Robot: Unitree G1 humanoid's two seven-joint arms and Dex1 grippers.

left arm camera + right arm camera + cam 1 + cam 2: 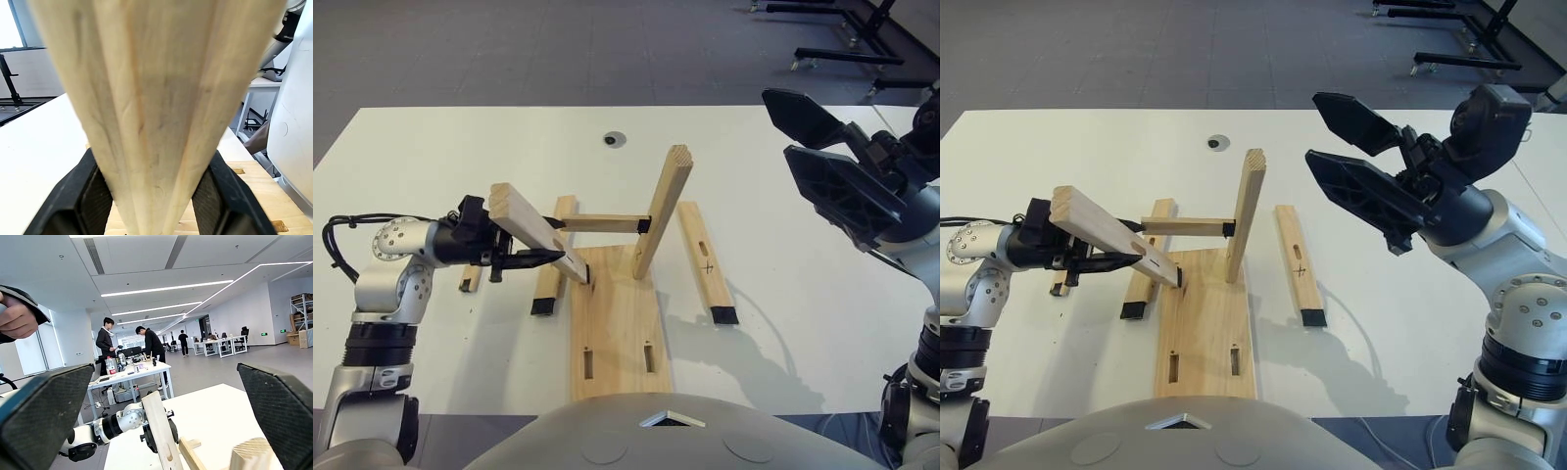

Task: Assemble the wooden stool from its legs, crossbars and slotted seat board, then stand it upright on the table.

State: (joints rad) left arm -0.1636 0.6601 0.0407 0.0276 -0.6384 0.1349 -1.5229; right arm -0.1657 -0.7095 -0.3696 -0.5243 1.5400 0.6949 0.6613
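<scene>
The left hand (1108, 258) grips a tilted wooden leg (1087, 220), its lower end on the slotted seat board (1205, 333). The right hand (1315, 127) hangs above the bench (1381, 313), fingers (1361, 191) spread.

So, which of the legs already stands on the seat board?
The leg rising from the seat board's far end, with a crossbar at its side. The left gripper holds a second leg tilted; the other two lie flat on the table.

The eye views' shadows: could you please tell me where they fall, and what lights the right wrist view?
Left eye view: soft, faint shadows fall on the table to the right of the seat board; right wrist view: long ceiling light strips light the room.
</scene>
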